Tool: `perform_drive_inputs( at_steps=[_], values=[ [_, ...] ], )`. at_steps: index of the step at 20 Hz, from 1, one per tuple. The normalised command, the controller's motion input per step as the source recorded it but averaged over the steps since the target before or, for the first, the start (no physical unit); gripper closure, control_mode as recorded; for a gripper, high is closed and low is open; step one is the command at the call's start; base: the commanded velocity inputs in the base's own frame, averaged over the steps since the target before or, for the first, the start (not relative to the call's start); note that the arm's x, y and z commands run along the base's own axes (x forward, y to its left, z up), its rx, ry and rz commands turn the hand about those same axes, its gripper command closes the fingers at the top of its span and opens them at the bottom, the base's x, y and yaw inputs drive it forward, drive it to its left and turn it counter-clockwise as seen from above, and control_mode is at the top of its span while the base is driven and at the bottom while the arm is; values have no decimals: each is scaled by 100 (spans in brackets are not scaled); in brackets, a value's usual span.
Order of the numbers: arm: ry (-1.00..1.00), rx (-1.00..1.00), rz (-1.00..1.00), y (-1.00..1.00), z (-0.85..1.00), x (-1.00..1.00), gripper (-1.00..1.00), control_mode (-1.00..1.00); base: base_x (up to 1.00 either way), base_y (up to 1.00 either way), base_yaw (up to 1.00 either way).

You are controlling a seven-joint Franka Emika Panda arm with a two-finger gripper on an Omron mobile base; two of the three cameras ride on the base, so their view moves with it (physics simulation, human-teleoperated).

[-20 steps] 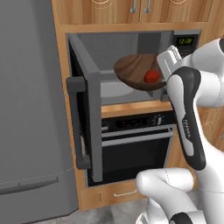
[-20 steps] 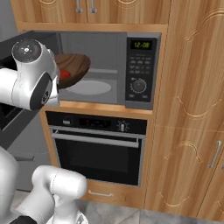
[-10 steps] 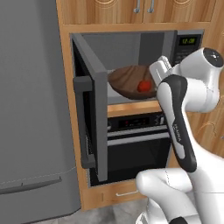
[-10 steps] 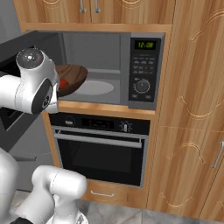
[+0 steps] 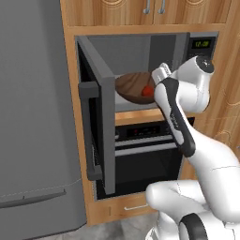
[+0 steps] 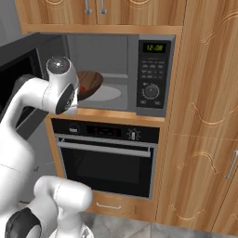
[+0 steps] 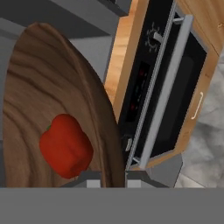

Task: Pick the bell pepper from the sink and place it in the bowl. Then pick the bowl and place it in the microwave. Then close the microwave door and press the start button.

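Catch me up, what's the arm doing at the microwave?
The gripper is clamped on the rim of the wooden bowl, carrying it into the open microwave. The red bell pepper sits inside the bowl. The bowl is in the cavity mouth; whether it rests on the white turntable can't be told. The microwave door is swung wide open, so closing it and pressing start are not yet done.

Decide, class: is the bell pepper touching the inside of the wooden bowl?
Touching. The hand view shows the bell pepper lying directly on the bowl's inner wood grain with no gap.
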Motion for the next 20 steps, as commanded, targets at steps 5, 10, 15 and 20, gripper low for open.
perform_drive_inputs(
  at_steps=[5,10,15,20],
  values=[
    [13,-1,0,0,-19,100,100,-100,0,0,0],
    [6,0,0,0,-27,100,100,-100,0,0,0],
    [3,-2,0,0,-59,100,100,-100,0,0,0],
    [1,0,0,0,-32,91,100,-100,0,0,0]
  ],
)
